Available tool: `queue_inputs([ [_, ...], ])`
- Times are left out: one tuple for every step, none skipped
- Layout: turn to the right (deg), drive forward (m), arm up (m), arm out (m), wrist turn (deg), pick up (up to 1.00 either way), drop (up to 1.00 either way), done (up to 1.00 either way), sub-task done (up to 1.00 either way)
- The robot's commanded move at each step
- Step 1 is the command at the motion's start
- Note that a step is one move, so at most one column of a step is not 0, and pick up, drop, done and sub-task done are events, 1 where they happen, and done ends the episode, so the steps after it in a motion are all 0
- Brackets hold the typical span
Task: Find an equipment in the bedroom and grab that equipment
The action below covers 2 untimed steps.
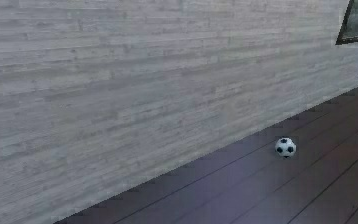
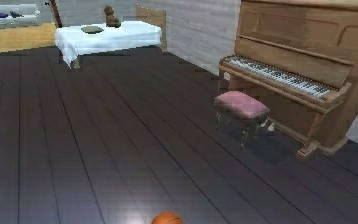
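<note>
A black-and-white soccer ball point(image 1: 285, 147) lies on the dark plank floor in the forward view's right, close to the foot of a pale grey plank wall point(image 1: 137, 90). At the arm side view's bottom edge a small round orange thing point(image 2: 167, 218) peeks up from the floor, cut off by the frame.
A table with a white cover point(image 2: 112, 40) stands far out, with a brown toy figure point(image 2: 110, 15) and a dark flat item point(image 2: 92, 30) on it. A wooden upright piano point(image 2: 302, 65) with a pink-cushioned stool point(image 2: 241, 105) lines the arm side view's right. A window corner point(image 1: 357, 25) shows. Wide dark floor point(image 2: 107, 130) lies between.
</note>
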Motion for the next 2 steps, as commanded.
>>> queue_inputs([
  [0.0, 0.0, 0.0, 0.0, 45.0, 0.0, 0.0, 0.0, 0.0],
  [0.0, 0.0, 0.0, 0.0, 33.0, 0.0, 0.0, 0.0, 0.0],
])
